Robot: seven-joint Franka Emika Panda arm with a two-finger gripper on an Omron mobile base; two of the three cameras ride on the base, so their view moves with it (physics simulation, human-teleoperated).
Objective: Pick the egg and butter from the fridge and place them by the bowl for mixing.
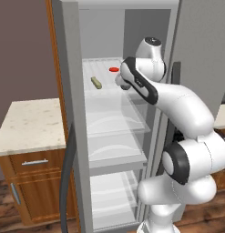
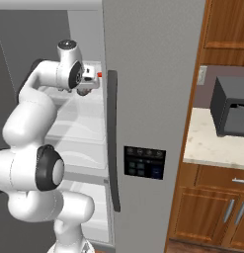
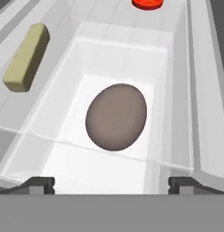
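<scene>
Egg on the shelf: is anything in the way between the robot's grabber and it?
Nothing visible blocks it. In the hand view the brownish-grey mottled egg lies straight ahead of the open tool on the white fridge shelf. The olive-yellow butter stick sits off to one side, and the flat red piece lies beyond the egg.

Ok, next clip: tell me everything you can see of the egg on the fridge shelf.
The egg is a smooth oval, brownish-grey with faint mottling, matte and whole. It lies on its side on a white glassy shelf inside the open fridge, apart from the olive-yellow butter and the flat red piece farther back. Nothing but the shelf touches it. In the hand view it sits centred ahead of the open pincer, whose fingertips stand wider than the egg and short of it.
</scene>
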